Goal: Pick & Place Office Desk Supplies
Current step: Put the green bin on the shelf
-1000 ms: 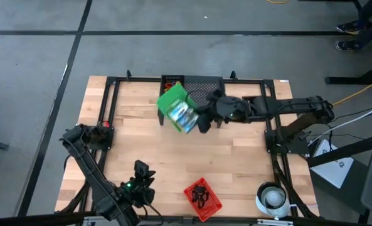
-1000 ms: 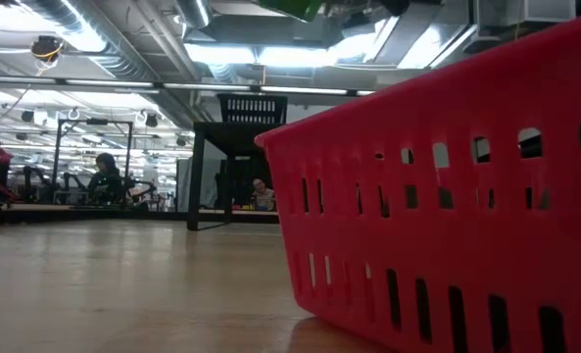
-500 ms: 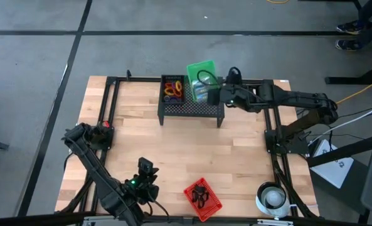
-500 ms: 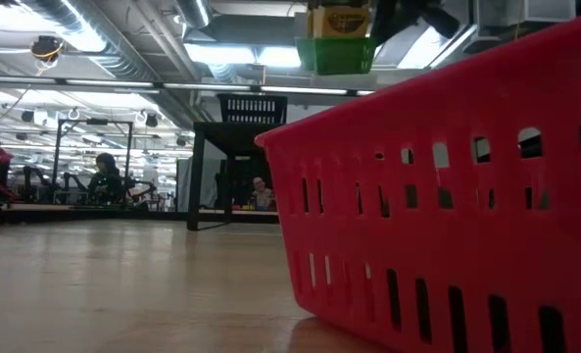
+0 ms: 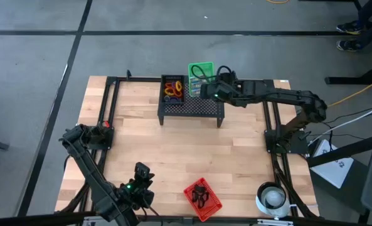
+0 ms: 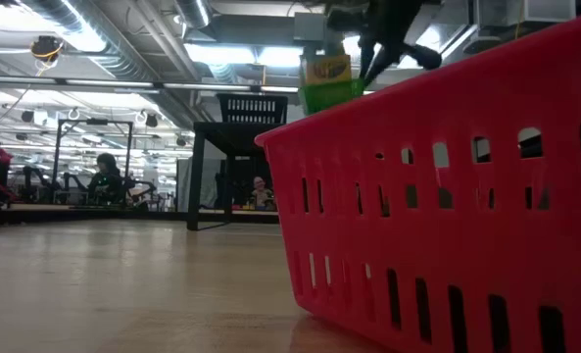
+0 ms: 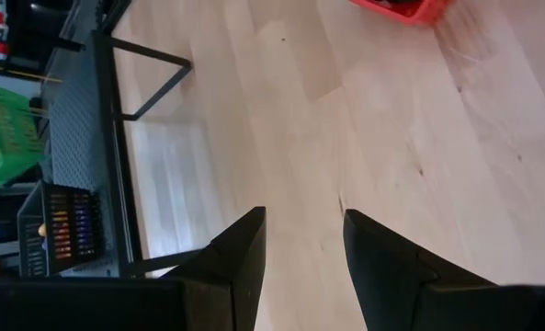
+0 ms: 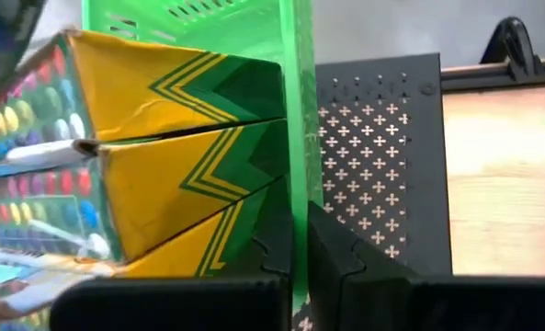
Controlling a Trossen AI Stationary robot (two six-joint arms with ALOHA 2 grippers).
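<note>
Near the top centre of the high view, the right end effector [image 5: 212, 90] pinches the green basket's [image 5: 200, 71] wall — crayon boxes [image 8: 153, 156] inside — directly above the black mesh stand [image 5: 192, 107], while the left end effector [image 7: 301, 241] idles spread at lower left.

Three yellow-and-green crayon boxes [image 8: 153, 156], one green basket [image 5: 200, 71], one red basket [image 5: 202, 197].

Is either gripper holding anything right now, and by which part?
The right gripper is shut on the green basket of yellow-and-green boxes, pinching its side wall above the mesh stand. The left gripper is open and holds nothing.
</note>
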